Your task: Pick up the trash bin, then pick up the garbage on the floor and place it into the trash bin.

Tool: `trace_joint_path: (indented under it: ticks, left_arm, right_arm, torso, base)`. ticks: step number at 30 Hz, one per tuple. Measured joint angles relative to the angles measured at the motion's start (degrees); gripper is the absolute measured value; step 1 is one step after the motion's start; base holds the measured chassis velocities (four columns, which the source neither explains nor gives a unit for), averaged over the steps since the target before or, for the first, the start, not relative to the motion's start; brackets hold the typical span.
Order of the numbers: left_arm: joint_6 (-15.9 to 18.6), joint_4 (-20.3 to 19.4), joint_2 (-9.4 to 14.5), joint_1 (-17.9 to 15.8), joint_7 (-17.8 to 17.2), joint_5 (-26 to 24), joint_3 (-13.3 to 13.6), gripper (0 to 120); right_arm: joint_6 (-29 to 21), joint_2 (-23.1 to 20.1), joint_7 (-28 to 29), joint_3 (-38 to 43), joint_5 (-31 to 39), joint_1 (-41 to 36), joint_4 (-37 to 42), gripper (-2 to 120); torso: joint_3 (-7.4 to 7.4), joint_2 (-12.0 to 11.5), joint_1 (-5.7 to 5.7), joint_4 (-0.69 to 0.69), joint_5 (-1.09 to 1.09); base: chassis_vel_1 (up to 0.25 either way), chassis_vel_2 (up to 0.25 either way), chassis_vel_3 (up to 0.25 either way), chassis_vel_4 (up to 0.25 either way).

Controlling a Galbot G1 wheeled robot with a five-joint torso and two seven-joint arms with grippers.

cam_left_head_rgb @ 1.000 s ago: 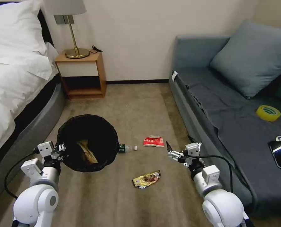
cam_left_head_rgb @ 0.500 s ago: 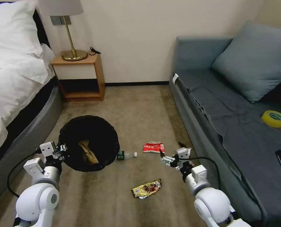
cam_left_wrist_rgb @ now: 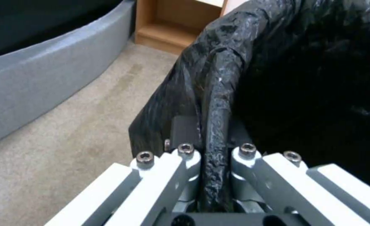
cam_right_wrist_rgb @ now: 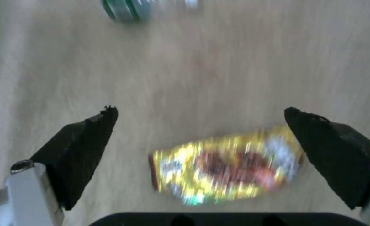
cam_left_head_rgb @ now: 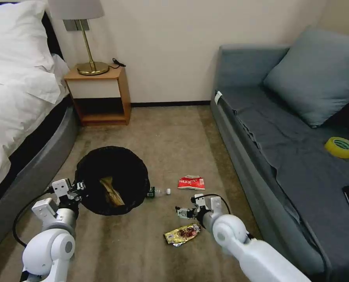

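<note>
Trash bin (cam_left_head_rgb: 112, 180) held at its near-left rim by the left gripper (cam_left_head_rgb: 77, 186), pinching the black liner; right gripper (cam_left_head_rgb: 184, 213) hangs spread over the yellow-brown wrapper (cam_left_head_rgb: 182, 233).

Inside the bin lies the brown paper bag (cam_left_head_rgb: 111, 190); the bottle (cam_left_head_rgb: 158, 192) sits just right of it on the floor, the red-and-white packet (cam_left_head_rgb: 191, 182) farther right. To do this well, I judge the right gripper should descend straight to the wrapper before pinching. Compared with a second ago, the right arm has swung in from beside the sofa to above the wrapper.
</note>
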Motion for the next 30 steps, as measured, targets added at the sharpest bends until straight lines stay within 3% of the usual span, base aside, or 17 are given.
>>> trace_joint_path:
  ticks: [4, 9, 15, 30]
  left_arm:
    - [-0.2, 1.0, -0.1, -0.5, 0.2, 0.1, -0.5, 3]
    - [-0.3, 1.5, -0.2, -0.8, 0.4, 0.3, -0.4, 3]
    - [-0.4, 2.2, 0.0, -1.1, 0.7, 0.7, 0.1, 3]
    - [-1.0, 3.3, 0.4, -1.5, 1.0, 0.9, 0.5, 3]
  right_arm:
    - [-1.5, 1.6, 2.3, -2.1, 6.6, 4.3, -6.2, 100]
    - [-2.1, 4.1, 2.6, -2.6, 7.7, 6.0, -11.9, 100]
    - [-2.8, 6.6, 2.6, -1.4, 5.6, 5.8, -17.1, 100]
    - [-3.3, 6.9, 2.0, 1.6, -0.3, 1.1, -19.4, 100]
  torso:
    - [0.00, 0.0, 0.00, 0.01, -0.01]
    - [0.00, 0.0, 0.00, 0.01, 0.00]
    - [-0.01, 0.0, 0.00, 0.01, 0.00]
    - [0.00, 0.0, 0.00, 0.00, 0.01]
  base:
    - [0.000, 0.000, 0.000, 0.000]
    - [0.000, 0.000, 0.000, 0.000]
    - [0.000, 0.000, 0.000, 0.000]
    - [0.000, 0.000, 0.000, 0.000]
